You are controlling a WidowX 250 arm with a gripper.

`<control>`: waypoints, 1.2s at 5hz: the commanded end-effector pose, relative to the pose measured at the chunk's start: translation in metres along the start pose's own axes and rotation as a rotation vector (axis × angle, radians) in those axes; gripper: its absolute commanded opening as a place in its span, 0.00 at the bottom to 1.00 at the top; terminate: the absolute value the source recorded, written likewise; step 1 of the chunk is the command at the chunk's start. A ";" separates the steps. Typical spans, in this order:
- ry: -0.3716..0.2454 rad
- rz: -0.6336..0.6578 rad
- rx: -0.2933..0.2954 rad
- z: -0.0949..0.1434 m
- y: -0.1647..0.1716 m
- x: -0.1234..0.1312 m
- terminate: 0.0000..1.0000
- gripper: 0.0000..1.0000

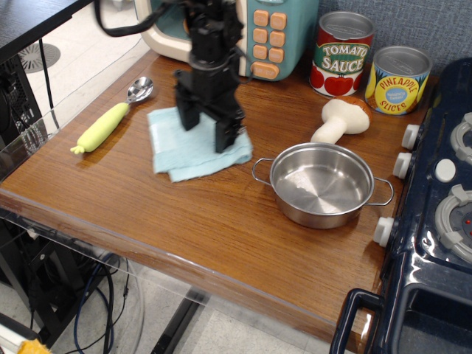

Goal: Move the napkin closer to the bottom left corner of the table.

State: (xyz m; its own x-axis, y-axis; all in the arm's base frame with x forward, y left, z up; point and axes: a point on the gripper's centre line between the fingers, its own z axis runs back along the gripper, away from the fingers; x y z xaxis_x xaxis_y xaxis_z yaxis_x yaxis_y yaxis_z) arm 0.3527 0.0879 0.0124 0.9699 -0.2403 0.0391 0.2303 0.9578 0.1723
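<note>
One tool pressed onto the napkin

One black tool (211, 127) is lowered onto the light blue napkin (193, 151), its two fingers spread apart, each tip pressed down on the cloth. Nothing is gripped between them.

Two cans are stood at the rear of the bench (184, 221): a red one (343, 53) labelled "TOMATO SAUCE" and a yellow-and-blue one (397, 80) labelled "PINEAPPLE SLICES".

The napkin is laid flat in the left-centre area, between the yellow-handled spoon (110, 118) and the steel pot (321, 184), touching neither. It is roughly square and turned slightly, its near edge slanting upward toward the pot. A toy mushroom (341, 119) is laid behind the pot.
</note>
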 end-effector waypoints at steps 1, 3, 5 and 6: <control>0.076 0.050 0.012 0.006 0.008 -0.078 0.00 1.00; 0.109 0.063 0.051 0.017 0.011 -0.114 0.00 1.00; 0.042 0.094 0.005 0.034 0.020 -0.098 0.00 1.00; -0.008 0.110 -0.016 0.050 0.024 -0.090 0.00 1.00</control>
State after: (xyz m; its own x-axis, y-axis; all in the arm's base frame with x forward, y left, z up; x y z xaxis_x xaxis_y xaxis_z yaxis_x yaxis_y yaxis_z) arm 0.2678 0.1230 0.0413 0.9907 -0.1348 0.0160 0.1321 0.9844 0.1159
